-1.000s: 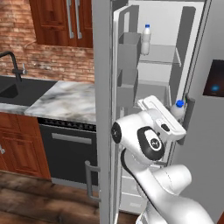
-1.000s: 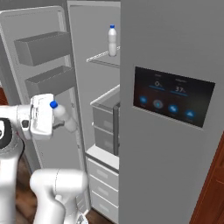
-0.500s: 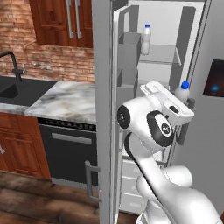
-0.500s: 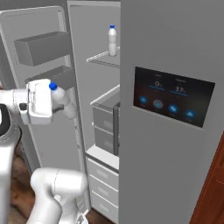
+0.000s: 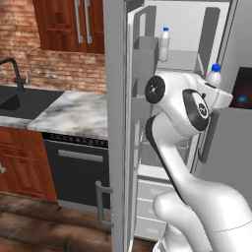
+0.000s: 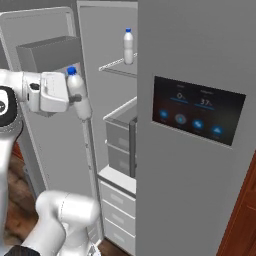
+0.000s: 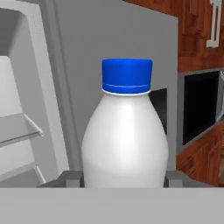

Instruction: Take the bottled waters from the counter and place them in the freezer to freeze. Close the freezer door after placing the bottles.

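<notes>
My gripper [image 6: 74, 98] is shut on one bottled water [image 6: 81, 100], a whitish bottle with a blue cap, held upright in front of the open freezer [image 6: 116, 95]. In the hand view this bottle [image 7: 125, 140] stands between my fingertips [image 7: 69, 178]. From the left base view its cap and shoulder [image 5: 214, 75] peek over the arm. A second bottled water [image 6: 129, 46] stands upright on the freezer's upper shelf, and also appears as a bottle [image 5: 165, 44] in the left base view. The freezer door [image 6: 45, 107] stands wide open. The marble counter [image 5: 74, 110] lies to the left.
Grey bins [image 6: 49, 54] hang on the inside of the open door. Drawers [image 6: 120, 140] fill the freezer's lower half. The other door with the blue-lit dispenser panel [image 6: 197, 111] is shut. A black sink [image 5: 15, 98] and dishwasher [image 5: 74, 167] sit left of the unit.
The arm has lifted the held bottle upward and a little toward the freezer opening. The bottle on the shelf has stayed put.
</notes>
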Robot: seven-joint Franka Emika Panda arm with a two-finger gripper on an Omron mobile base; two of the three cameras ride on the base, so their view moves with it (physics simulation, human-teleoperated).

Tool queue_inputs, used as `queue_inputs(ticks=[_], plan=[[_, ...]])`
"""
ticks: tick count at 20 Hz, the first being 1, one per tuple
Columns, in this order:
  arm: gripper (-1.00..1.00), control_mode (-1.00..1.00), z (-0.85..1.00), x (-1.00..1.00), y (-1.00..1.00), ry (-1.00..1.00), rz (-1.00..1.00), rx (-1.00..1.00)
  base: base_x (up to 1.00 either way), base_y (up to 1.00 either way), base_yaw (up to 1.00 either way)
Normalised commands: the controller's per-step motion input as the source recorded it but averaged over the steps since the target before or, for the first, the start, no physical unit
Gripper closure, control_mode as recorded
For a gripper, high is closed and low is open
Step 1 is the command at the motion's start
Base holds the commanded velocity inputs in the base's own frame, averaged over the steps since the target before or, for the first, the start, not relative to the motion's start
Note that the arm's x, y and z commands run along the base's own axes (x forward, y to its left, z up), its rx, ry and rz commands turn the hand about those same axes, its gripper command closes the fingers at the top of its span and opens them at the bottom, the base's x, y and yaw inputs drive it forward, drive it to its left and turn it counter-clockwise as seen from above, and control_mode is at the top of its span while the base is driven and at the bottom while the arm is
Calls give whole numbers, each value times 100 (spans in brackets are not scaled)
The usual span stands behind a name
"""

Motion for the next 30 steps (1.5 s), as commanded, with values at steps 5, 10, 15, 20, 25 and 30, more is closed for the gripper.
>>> queue_inputs(ticks=[5, 10, 15, 20, 25, 30], plan=[[100, -100, 20, 22, -20, 21, 3, 0, 0, 0, 0], [100, -100, 10, 36, -7, 9, 5, 0, 0, 0, 0], [100, -100, 5, 35, 0, -5, 1, -6, 0, 0, 0], [100, -100, 0, 22, 0, -11, 0, -4, 0, 0, 0], [100, -100, 11, 0, 0, -13, 0, -8, 0, 0, 0], [100, -100, 39, 0, -3, -2, 0, 0, 0, 0, 0]])
